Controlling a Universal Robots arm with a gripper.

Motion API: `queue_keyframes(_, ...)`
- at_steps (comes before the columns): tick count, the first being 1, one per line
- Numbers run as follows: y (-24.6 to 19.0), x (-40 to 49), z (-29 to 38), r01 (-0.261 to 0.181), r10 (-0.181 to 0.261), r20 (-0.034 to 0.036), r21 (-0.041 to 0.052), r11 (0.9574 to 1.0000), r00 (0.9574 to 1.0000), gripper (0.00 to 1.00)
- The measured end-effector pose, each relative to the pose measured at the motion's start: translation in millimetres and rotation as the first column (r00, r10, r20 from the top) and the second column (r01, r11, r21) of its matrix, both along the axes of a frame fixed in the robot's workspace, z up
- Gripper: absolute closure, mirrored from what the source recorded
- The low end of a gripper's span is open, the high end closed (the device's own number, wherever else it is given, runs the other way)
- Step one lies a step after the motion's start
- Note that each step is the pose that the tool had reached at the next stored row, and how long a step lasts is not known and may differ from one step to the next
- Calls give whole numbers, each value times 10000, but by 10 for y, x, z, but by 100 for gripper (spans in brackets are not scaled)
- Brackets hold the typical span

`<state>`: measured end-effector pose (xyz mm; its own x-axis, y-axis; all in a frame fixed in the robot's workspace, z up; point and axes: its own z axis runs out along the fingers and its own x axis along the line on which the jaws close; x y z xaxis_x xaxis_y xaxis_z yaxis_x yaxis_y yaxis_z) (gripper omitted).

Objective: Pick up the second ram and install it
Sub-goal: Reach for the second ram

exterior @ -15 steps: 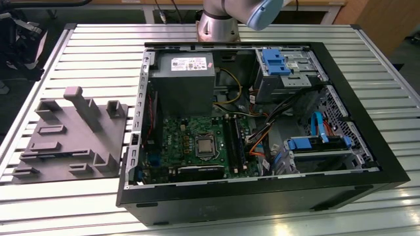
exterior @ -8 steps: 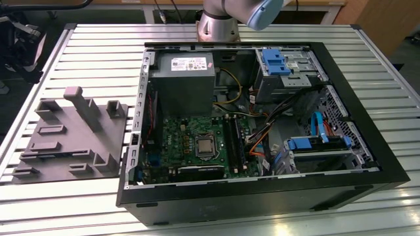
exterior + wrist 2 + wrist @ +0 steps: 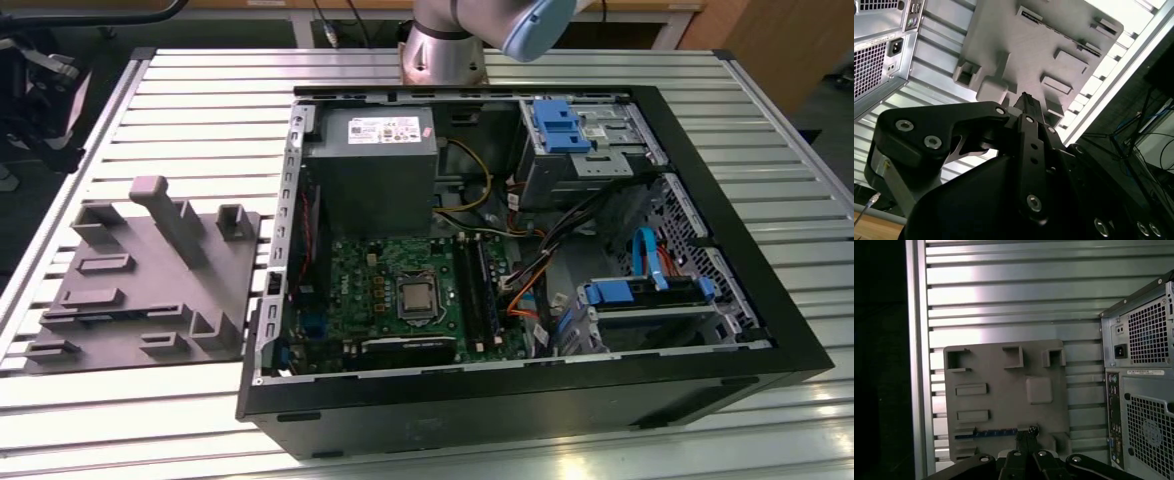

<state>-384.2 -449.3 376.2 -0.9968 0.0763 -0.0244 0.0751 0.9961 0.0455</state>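
Evenly slatted metal table (image 3: pixel 200 100) bears tray (image 3: pixel 147 285) (second ram (image 3: pixel 986 433) inside).

The arm (image 3: pixel 441 52) stands as a silver column with a pale blue joint cap (image 3: pixel 541 28) at the exterior view's upper edge. In both wrist views the black hand (image 3: pixel 1026 433) (image 3: pixel 1026 98) points downward — its linkage fingers (image 3: pixel 1030 135) lie closed, tip against tip.

table: slatted metal (image 3: pixel 200 100) | on it: grey tray (image 3: pixel 147 290); open computer case (image 3: pixel 534 405)
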Motion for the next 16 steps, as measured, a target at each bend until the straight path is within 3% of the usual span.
queue_keyframes(16, -30, -51, -20, 0, 0, 0, 0, 10000, 10000, 89)
